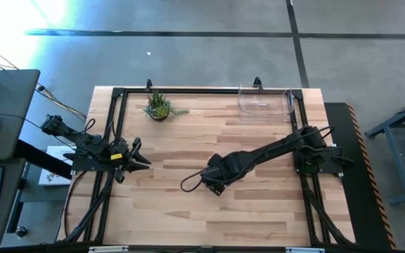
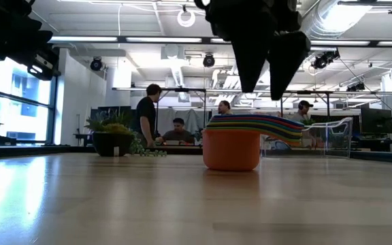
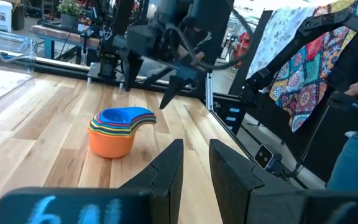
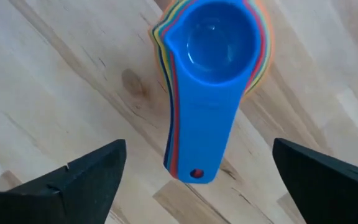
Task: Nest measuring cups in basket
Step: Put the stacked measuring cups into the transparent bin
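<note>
Looking down from the high view: right tool sits mid-counter over the cup stack, hiding it; left tool parked at the counter's left edge. Basket, clear, at the far right corner, well apart from the right tool. Potted plant at the far edge, left of the basket.

Low view: measuring cups already nested, orange one outermost, handles fanned to one side, standing on the counter. Right tool's two dark fingers hang spread above the stack, not touching. People sit in the room behind.

Left wrist view: left tool's fingers a narrow gap apart, nothing between them; the stack sits farther off with the right arm above it.

Right wrist view: blue cup on top, handles stacked; right tool's fingers wide apart on either side of the handle end, holding nothing.

Judgement: step in hand is grabbing the stack. Best to come straight down and pinch the bundled handles together close to the bowls, so the whole set lifts as one and doesn't tip or shed cups on the carry to the basket.
</note>
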